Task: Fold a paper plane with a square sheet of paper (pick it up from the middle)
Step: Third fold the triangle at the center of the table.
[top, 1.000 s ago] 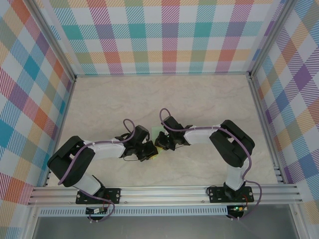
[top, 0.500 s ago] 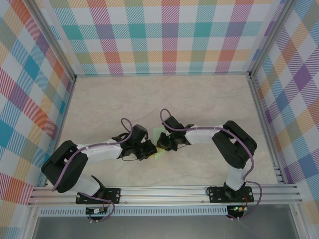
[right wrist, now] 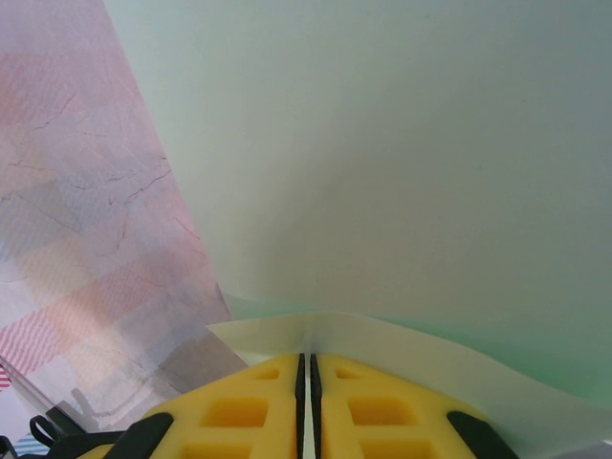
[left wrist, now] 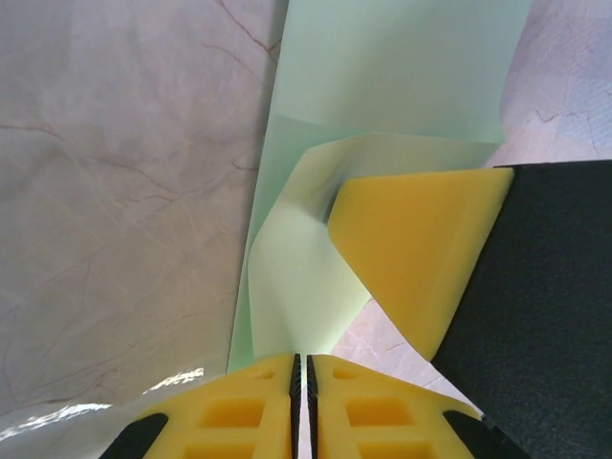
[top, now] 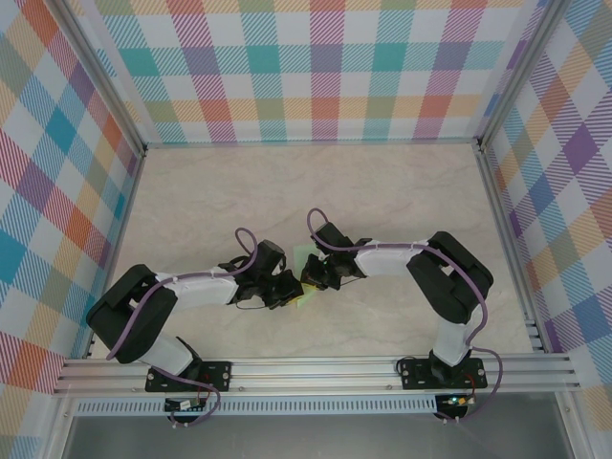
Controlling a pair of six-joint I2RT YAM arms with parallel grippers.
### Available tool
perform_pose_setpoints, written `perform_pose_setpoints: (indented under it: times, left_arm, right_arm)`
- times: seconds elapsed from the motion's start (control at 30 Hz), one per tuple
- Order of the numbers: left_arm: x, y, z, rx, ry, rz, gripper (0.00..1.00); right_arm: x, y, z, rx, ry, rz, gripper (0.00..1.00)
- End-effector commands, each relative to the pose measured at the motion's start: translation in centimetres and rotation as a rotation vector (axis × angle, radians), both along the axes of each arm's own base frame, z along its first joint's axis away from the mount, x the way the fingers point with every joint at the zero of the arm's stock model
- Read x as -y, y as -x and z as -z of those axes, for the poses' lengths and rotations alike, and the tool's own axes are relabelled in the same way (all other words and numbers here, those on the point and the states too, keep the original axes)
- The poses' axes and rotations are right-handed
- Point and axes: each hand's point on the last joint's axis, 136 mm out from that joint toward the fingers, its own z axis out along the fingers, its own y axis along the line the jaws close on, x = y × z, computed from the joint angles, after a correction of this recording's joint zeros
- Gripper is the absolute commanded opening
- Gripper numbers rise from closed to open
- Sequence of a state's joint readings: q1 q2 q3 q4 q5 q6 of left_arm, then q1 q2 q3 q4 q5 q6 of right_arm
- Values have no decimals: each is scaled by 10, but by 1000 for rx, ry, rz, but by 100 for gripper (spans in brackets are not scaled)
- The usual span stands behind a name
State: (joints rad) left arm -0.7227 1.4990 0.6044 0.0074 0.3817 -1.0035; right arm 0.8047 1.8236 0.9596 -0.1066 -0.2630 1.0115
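Two robot arms meet over the middle of a pale marbled table, with a small sheet of paper between their tips. From above, the left arm reaches in from 8 o'clock and the right arm from 4 o'clock. The mint-green sheet sits just toward 6 o'clock from the table's centre, mostly hidden under the two wrists.

On the left wrist camera, the left gripper sits at 6 o'clock. Its yellow jaws are pressed almost together, and a pale flap of the sheet runs straight down behind their tips, but it does not pinch the paper yet. Above it the sheet bends into a soft curl rather than a sharp crease, with a flatter layer running up toward 12 o'clock. A yellow finger of the right gripper pokes in from 3 o'clock and touches the curled part.

On the right wrist camera, the right gripper also has its jaws nearly touching, clamped on a thin lip of paper. The green sheet spreads away from it across the view, with the table at 9 o'clock.

Judging by this, the task is at an early stage. The sheet is gripped and one fold is being formed. No firm crease, pointed nose or wings can be seen, so nearly all the folding remains.
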Motion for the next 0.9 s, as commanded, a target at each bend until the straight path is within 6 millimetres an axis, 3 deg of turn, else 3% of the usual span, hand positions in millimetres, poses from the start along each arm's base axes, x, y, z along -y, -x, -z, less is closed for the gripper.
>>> perform_pose_setpoints:
  times: [0.0, 0.87]
  left_arm:
    - [6, 7, 2, -10, 23, 26, 13]
    - [0, 25, 27, -79, -62, 53, 12]
  right_arm:
    - [-1, -2, 4, -21, 12, -7, 13]
    - [5, -3, 15, -51, 48, 21, 12]
